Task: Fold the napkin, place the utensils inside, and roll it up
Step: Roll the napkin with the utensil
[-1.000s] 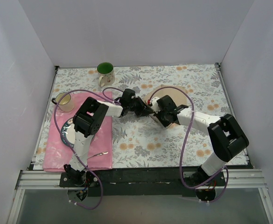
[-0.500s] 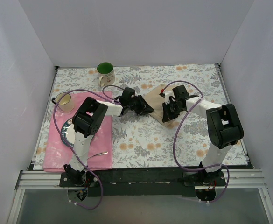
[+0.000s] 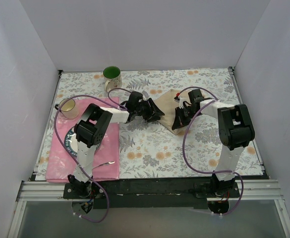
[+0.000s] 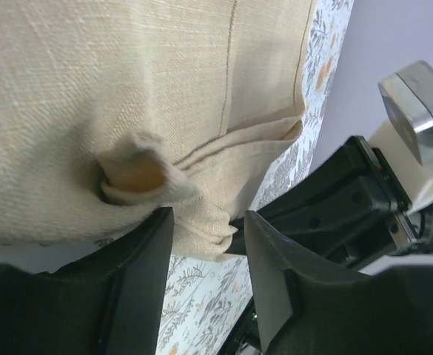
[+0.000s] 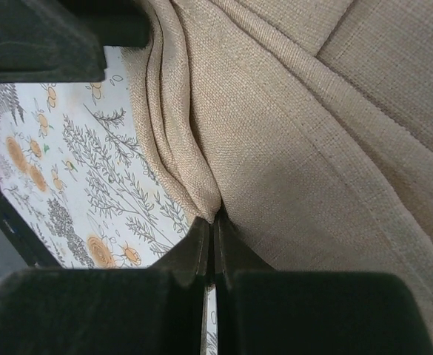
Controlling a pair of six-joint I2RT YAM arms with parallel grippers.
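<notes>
The tan napkin [image 3: 167, 101] lies partly folded on the floral tablecloth [image 3: 149, 144], mid-table. My left gripper [image 3: 154, 114] sits at the napkin's left corner and is open. In the left wrist view, the bunched napkin [image 4: 127, 74] rests loosely at the tips of the left gripper [image 4: 209, 222]. My right gripper [image 3: 178, 119] is shut on a fold at the napkin's right side. The right wrist view shows the right gripper [image 5: 215, 220] pinching pleats of the napkin [image 5: 312, 148]. One slim silver utensil [image 3: 104, 163] lies on the pink placemat [image 3: 60, 161].
A plate [image 3: 70, 141] sits on the placemat, partly under the left arm. At the back left are a green-lined mug [image 3: 112, 75] and a cream mug [image 3: 68, 107]. White walls enclose the table on three sides.
My left gripper has opened and let go of the napkin corner. My right gripper has turned almost in place, still holding the cloth.
</notes>
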